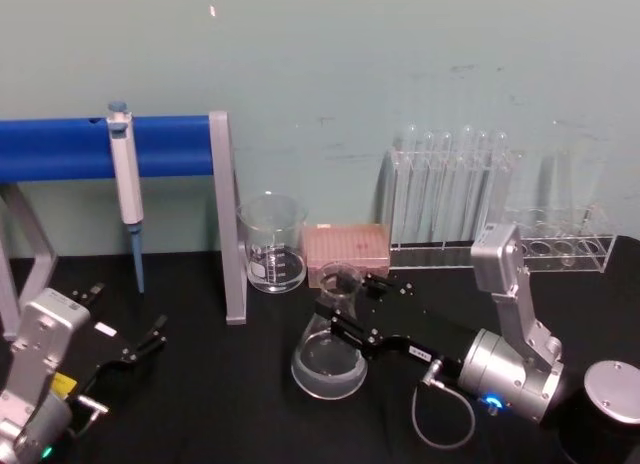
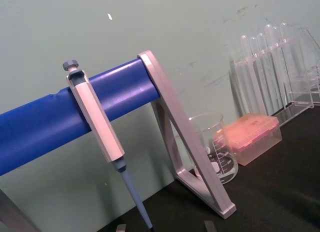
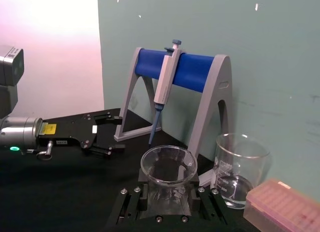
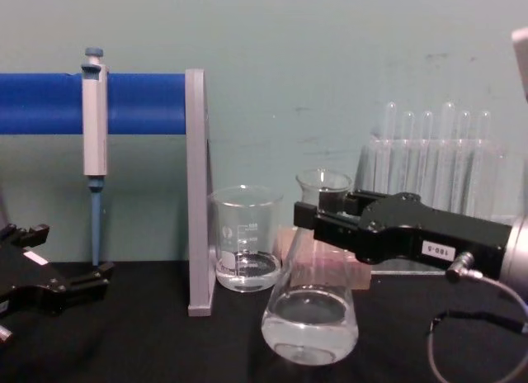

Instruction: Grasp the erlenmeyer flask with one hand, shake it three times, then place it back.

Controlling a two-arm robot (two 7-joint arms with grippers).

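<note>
The left gripper (image 1: 148, 342) lies low over the near left part of the black desk (image 1: 200, 404), its fingers spread apart with nothing between them. Behind it a grey-and-blue pipette (image 1: 124, 174) hangs on the blue bar of a stand (image 1: 60, 149) whose grey leg comes down near the desk's middle. Just right of that leg stands a glass beaker (image 1: 272, 242) with a little clear liquid in it.

In front of the beaker and slightly to its right is the erlenmeyer flask (image 1: 328, 359), near the middle of the desk, with clear liquid in its wide base. It leans a little, and I cannot tell whether its base touches the desk. The right gripper (image 1: 350, 306) reaches in from the right, and its fingers are closed on the flask's neck just below the rim.

Behind the flask sits a pink tip box (image 1: 346, 246). To its right, along the wall, is a clear rack of test tubes (image 1: 450, 194).
</note>
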